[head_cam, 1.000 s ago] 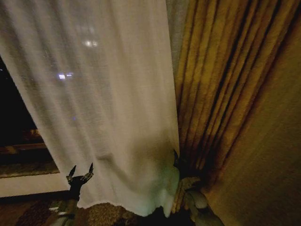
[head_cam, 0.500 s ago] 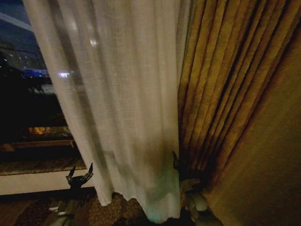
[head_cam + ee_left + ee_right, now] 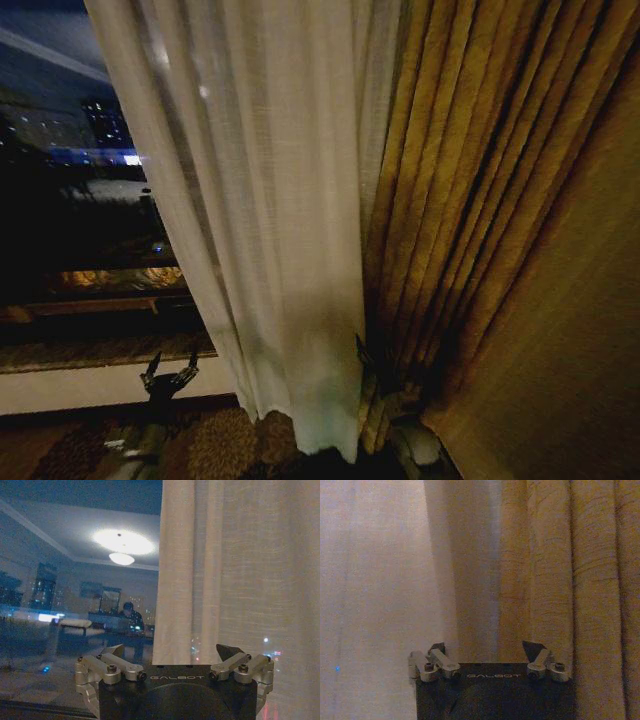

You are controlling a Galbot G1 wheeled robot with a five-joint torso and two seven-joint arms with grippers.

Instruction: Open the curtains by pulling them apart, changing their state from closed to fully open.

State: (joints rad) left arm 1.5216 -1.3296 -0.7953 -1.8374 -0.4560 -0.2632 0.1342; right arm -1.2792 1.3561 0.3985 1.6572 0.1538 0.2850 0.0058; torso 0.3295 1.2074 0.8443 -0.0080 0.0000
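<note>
Presently: curtains (image 3: 270, 220) bunched against golden drape (image 3: 470, 200); left tool (image 3: 170, 375) gaping, empty, beside curtains' hem; right tool (image 3: 487, 652) spread, gripping nothing, at curtain-drape seam.

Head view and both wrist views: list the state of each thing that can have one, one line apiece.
Sheer cream-white pleated curtain panel: bunched against the drape, window bare on the robot's left.
Thick golden-yellow drape: gathered in folds.
Left pincer: open, empty, beside the panel's edge.
Right pincer: open, empty, facing the seam between panel and drape.
</note>
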